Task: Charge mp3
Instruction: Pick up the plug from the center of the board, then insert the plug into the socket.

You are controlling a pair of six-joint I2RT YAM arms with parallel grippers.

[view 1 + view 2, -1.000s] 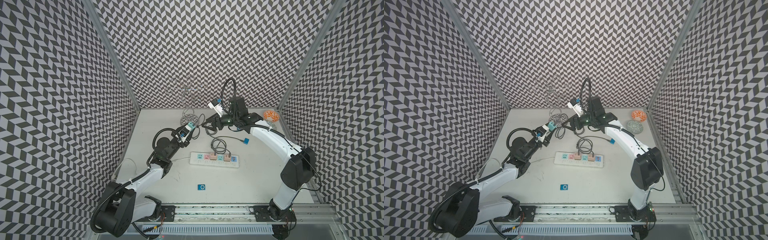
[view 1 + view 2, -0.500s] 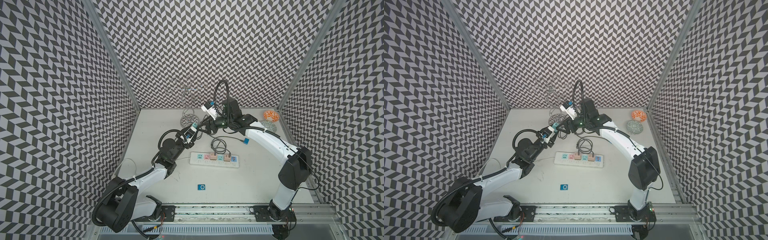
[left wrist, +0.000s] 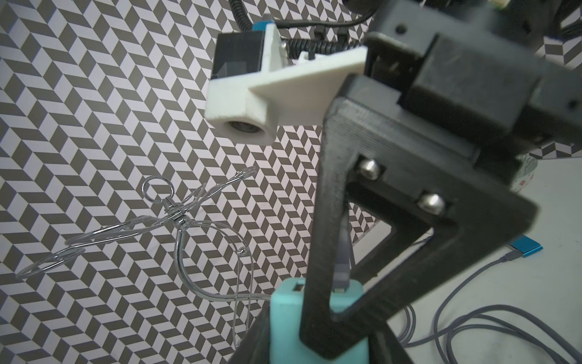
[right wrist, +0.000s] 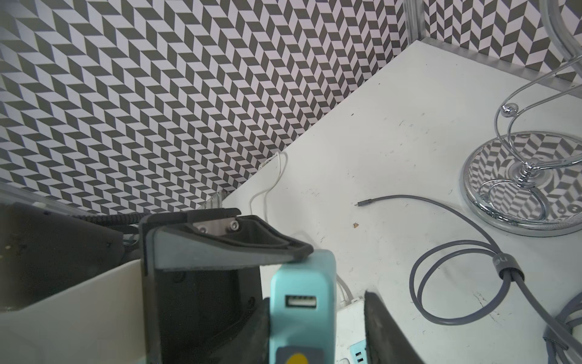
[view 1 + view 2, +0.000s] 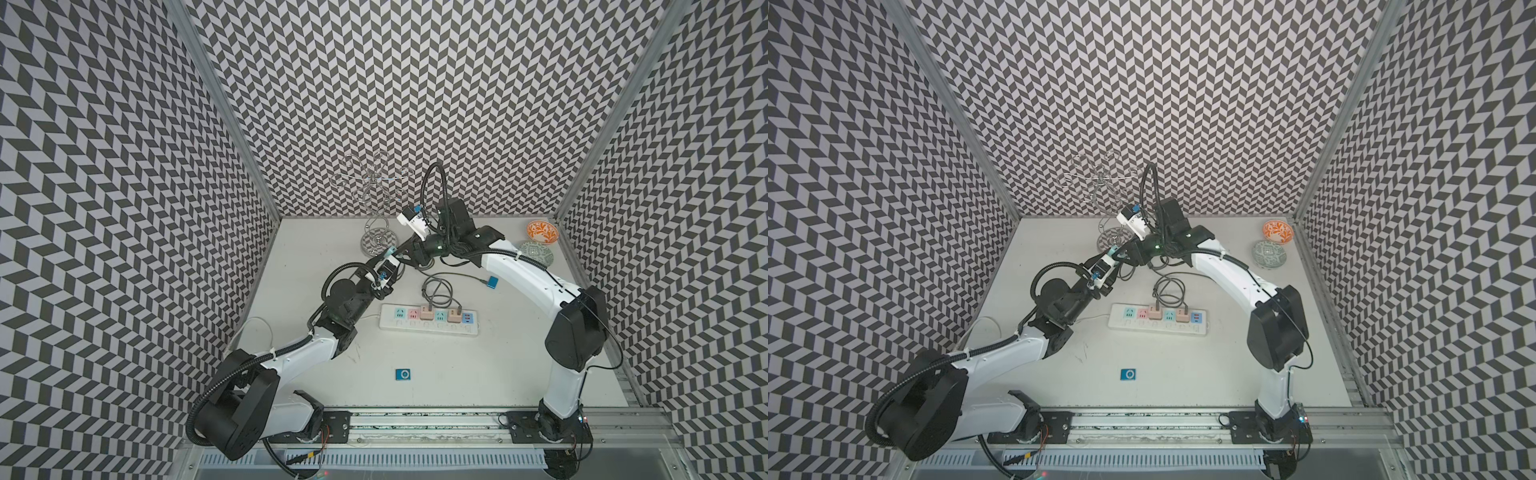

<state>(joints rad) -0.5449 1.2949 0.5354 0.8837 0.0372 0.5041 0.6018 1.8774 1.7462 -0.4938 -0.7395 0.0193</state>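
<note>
The mp3 (image 5: 404, 374) (image 5: 1128, 374), a small blue square with a round dial, lies alone near the table's front. My left gripper (image 5: 388, 261) (image 3: 316, 343) is shut on a teal USB charger (image 3: 285, 315) (image 5: 390, 250) and holds it above the table. My right gripper (image 5: 404, 254) (image 4: 315, 318) straddles that same teal USB charger (image 4: 300, 277). One of its fingers (image 4: 252, 327) lies against the charger, the other stands a little apart. A left fingertip (image 4: 239, 249) presses the charger's end. An empty USB port faces the right wrist camera.
A white power strip (image 5: 430, 322) with two pink plugs and coiled grey cable (image 5: 436, 291) lies mid-table. A loose cable tip (image 4: 362, 203) rests near the chrome wire stand (image 5: 378, 241). A small blue block (image 5: 492, 281) on a cable and two bowls (image 5: 540, 241) sit at the right.
My right arm swung left to the left gripper and its jaws narrowed around the teal charger. The left gripper shifted slightly right with the charger.
</note>
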